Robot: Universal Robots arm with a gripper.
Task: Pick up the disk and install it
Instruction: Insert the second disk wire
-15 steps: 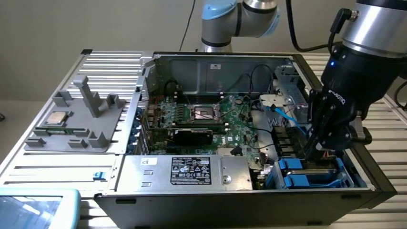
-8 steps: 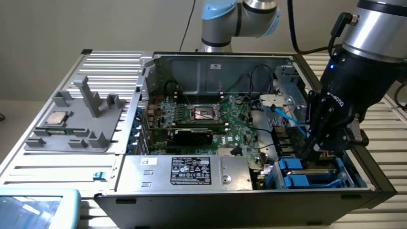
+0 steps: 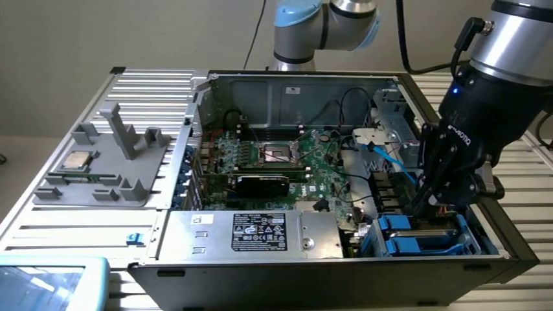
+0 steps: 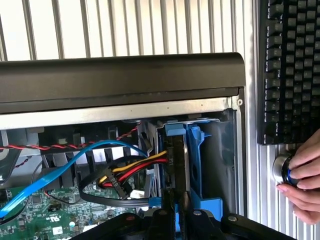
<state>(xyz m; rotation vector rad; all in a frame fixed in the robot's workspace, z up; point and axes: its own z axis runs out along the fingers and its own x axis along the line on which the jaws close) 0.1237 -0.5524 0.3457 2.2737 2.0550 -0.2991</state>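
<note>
1. The black fingers (image 4: 176, 212) are clamped on the top edge of the disk (image 4: 179, 165), a flat hard drive standing on edge in its bright blue plastic carrier.
2. The disk sits upright inside the blue-sided drive bay (image 4: 212, 165) at the corner of the case, with the gripper (image 3: 429, 202) reaching down into that bay.
3. In the exterior view, another blue-fronted drive (image 3: 405, 234) lies in the bay just beside the fingers, toward that view's left.
4. Beside the disk, a bundle of yellow, red and black power wires (image 4: 131, 170) and a light blue flat data cable (image 4: 75, 160) loop across the case interior; a red-and-black twisted wire pair (image 4: 65, 146) runs above them.
5. The open black computer tower case (image 3: 346, 272) lies on its side on the ribbed metal bench (image 3: 69, 223), showing a green motherboard (image 3: 285, 162) and a silver power supply box with a black label (image 3: 259, 234).
6. Well apart, at the exterior view's left, a grey plastic holder (image 3: 103, 175) carries a small square silver processor chip (image 3: 79, 159).
7. Outside the case wall, a black keyboard (image 4: 290, 70) rests on the bench, and a person's hand (image 4: 304, 180) grips a round metal knob (image 4: 283, 170) near it.
</note>
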